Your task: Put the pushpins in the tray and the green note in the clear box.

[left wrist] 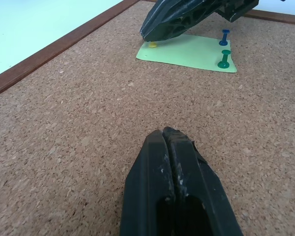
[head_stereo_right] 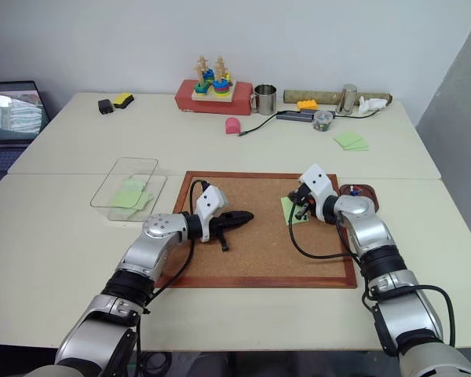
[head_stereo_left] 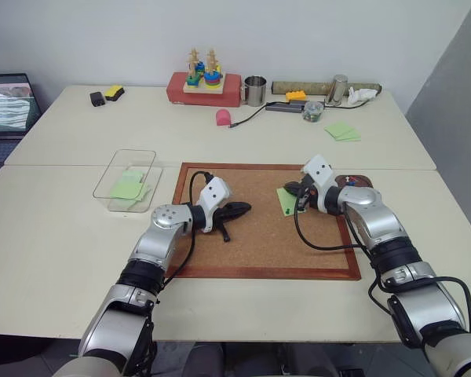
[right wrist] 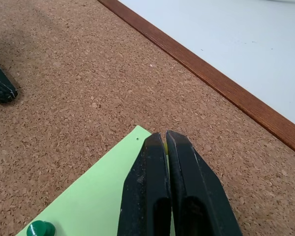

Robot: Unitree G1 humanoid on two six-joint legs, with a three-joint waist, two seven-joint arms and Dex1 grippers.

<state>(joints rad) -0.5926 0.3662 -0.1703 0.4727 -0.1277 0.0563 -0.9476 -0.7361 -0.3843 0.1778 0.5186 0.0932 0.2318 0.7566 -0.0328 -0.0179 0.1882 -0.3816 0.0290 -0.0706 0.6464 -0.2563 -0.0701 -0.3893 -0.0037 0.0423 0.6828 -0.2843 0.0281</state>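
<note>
On the framed cork board (head_stereo_left: 259, 228), we see both grippers pressed together.
Right gripper (right wrist: 165, 139) pinches a yellow pushpin (left wrist: 152, 44) at the light green paper note (left wrist: 189, 51); left gripper (left wrist: 168, 135) at nine o'clock, empty.

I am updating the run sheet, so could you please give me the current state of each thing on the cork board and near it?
Light green paper note: flat on the cork board, pinned.
Yellow pushpin: in the note's corner, right gripper shut on it.
Green pushpin: upright in the note.
Blue pushpin: upright at the note's edge.
Left gripper: shut, empty.
Clear plastic box: open, green sheets inside.
</note>
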